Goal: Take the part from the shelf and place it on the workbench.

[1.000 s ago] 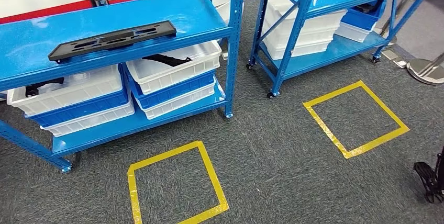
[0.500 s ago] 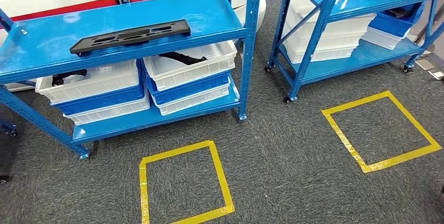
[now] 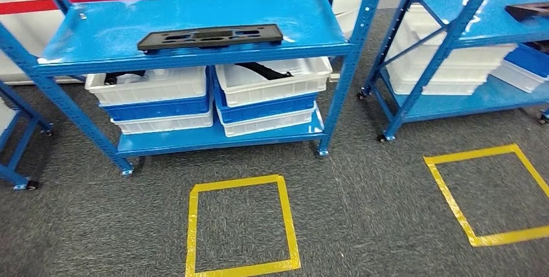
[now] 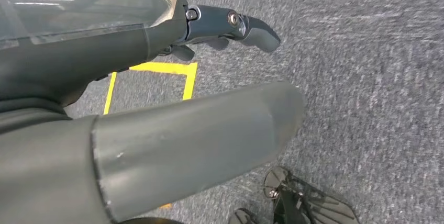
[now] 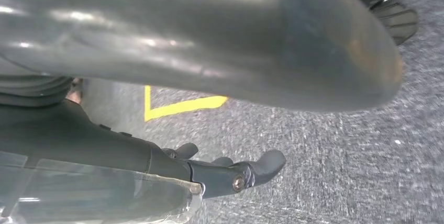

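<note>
In the head view a flat black part [image 3: 210, 36] lies along the top deck of a blue shelf [image 3: 103, 31] in the upper middle of the frame, its long side parallel to the shelf's front edge. Under that deck, two stacks of white and blue bins [image 3: 213, 99] stand side by side on the lower deck; a dark piece rests in the top bin of the right stack. A second blue shelf [image 3: 453, 24] with white and blue bins stands at the upper right. On the grey carpet, one yellow tape square [image 3: 241, 225] sits at the lower centre, just before the first shelf, and another yellow tape square [image 3: 492, 193] sits at the lower right.

The left hand [image 4: 173, 103] hangs above the carpet near a yellow tape corner; its thumb and dark fingers [image 4: 246, 25] are apart and hold nothing. The right hand [image 5: 209, 103] likewise hangs over the carpet, fingers [image 5: 256, 166] spread from the thumb, holding nothing.
</note>
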Robot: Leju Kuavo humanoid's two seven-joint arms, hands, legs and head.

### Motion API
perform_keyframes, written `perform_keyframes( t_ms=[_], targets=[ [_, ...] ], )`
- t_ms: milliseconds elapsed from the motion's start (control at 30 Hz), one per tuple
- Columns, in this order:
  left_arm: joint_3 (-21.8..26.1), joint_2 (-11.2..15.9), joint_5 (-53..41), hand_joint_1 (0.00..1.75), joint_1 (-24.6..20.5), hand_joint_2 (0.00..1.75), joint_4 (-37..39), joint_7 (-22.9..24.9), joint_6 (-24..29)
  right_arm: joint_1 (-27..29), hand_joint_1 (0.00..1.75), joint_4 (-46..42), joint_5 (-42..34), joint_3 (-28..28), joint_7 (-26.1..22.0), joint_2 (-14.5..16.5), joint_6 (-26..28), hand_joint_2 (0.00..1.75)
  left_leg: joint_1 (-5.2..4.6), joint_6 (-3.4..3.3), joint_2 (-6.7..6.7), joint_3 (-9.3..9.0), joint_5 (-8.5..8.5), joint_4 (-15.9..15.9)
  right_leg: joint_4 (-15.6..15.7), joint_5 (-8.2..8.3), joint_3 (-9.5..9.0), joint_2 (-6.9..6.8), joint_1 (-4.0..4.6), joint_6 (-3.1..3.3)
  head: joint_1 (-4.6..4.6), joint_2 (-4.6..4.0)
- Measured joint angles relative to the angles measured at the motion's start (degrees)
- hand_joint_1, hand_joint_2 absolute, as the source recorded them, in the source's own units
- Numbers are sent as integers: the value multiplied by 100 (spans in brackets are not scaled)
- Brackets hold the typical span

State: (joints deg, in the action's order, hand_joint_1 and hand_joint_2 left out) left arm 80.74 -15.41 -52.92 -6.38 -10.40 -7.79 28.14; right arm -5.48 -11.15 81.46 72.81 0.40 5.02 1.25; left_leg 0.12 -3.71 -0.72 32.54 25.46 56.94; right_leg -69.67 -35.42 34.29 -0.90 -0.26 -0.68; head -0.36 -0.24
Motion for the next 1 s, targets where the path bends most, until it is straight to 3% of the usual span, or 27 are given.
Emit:
perform_keyframes(
  t_ms=[33, 67, 100, 167, 200, 267, 367, 433, 500, 567, 600, 633, 667, 733, 800, 900, 967, 1000],
  targets=[
    [0, -4, 0, 0, 2, 0, 0, 1, -1, 12, 0, 0, 0, -1, 1, -2, 0, 0, 0, -1, -73, 5, -2, 2, -290, -83, 158, 35, -13, -16, 19, -1],
    [0, -7, 0, 0, 8, 0, 0, 3, -1, 21, 0, 0, 1, -1, 2, -5, 0, 0, 1, 2, -148, 6, -4, 5, -386, -71, 224, 50, -25, -56, 29, -1],
    [0, -7, 0, 0, 14, 0, 1, 4, -1, 25, 0, 0, 1, -2, 3, -11, 0, 0, 2, 8, -219, 1, -6, 8, -221, 46, 163, 65, -38, -117, 39, -1],
    [0, -8, -1, 0, 21, 0, 1, 7, -1, 24, 0, 0, 2, -5, 3, -24, 0, 0, 1, 39, -361, -5, -4, 28, 570, 416, -171, 200, -85, -237, 61, -1],
    [0, -9, -1, 0, 19, 0, 1, 7, -1, 22, 0, 0, 2, -6, 3, -27, 0, 0, -10, 67, -415, -2, 7, 51, 941, 562, -323, 292, -96, -257, 73, -1],
    [-1, -9, -2, 0, 17, 0, 0, 7, -1, 22, 0, 0, 2, -7, 2, -28, 0, 0, -33, 121, -480, 10, 32, 87, 1266, 677, -437, 410, -104, -225, 91, -1],
    [-1, -7, -5, 0, 28, 0, 0, 7, 1, 4, 0, 1, 2, -10, 4, -18, -1, 0, -13, 203, -556, 32, 52, 91, 1272, 692, -461, 294, -100, -87, 61, -1],
    [0, -3, -8, 0, 33, 0, 1, 7, 4, -3, 0, -1, 4, -13, 5, -9, -2, 0, 7, 271, -403, 132, 187, 295, 1286, 712, -499, 184, -128, 9, 11, -1],
    [-1, -3, -9, 0, 27, 0, 2, 7, 5, 12, 0, -2, 7, -13, 5, -10, -2, 0, 23, 328, -112, 424, 540, 903, 1293, 714, -519, 63, -128, 73, -56, -1],
    [-2, -2, -9, 0, 25, 0, 2, 7, 6, 28, 0, -2, 9, -13, 5, -12, -2, 0, 51, 376, 14, 763, 830, 1561, 1291, 700, -521, -53, -106, 107, -86, -1],
    [-2, -2, -9, 0, 29, 0, 2, 8, 6, 28, 0, -2, 9, -13, 5, -11, -2, 0, 64, 391, 37, 846, 829, 1694, 1290, 690, -525, -113, -100, 110, -87, -1],
    [-2, -1, -9, 0, 33, 0, 2, 8, 7, 25, 0, -2, 9, -13, 5, -10, -2, 0, 74, 399, 60, 819, 721, 1616, 1289, 676, -534, -167, -99, 107, -90, -1],
    [-2, 1, -10, 0, 35, 0, 2, 9, 8, 22, 0, -2, 9, -13, 5, -7, -2, 0, 83, 397, 106, 688, 535, 1344, 1289, 658, -553, -226, -99, 95, -97, -1],
    [-3, 6, -15, 0, 26, 0, 1, 9, 11, 20, 0, -2, 9, -13, 5, 0, -2, 0, 75, 353, 330, 280, 184, 567, 1286, 610, -594, -319, -69, 44, -118, -1],
    [-4, 8, -17, 0, 11, 0, 2, 9, 13, 17, 0, -2, 9, -14, 6, 2, -2, 0, 37, 283, 449, 84, 96, 198, 1290, 563, -624, -397, -31, -23, -104, -1],
    [-5, 6, -21, 0, 6, 0, 2, 9, 14, -8, 0, -2, 9, -17, 7, 0, -2, 0, 4, 166, 279, 50, 83, 127, 1305, 512, -695, -472, -11, -122, -81, -1],
    [-6, 6, -22, 0, 4, 0, 1, 9, 17, -17, 0, -2, 14, -19, 5, -1, -2, 0, 29, 82, 170, 12, 23, 46, 1009, 329, -594, -273, -18, -125, -59, -1],
    [-7, 5, -22, 0, 2, 0, 1, 9, 17, -12, 0, -1, 20, -20, 6, -1, 2, 0, 36, 57, 123, 12, 8, 28, 677, 166, -428, -124, -42, -101, -35, -1]
  ],
)
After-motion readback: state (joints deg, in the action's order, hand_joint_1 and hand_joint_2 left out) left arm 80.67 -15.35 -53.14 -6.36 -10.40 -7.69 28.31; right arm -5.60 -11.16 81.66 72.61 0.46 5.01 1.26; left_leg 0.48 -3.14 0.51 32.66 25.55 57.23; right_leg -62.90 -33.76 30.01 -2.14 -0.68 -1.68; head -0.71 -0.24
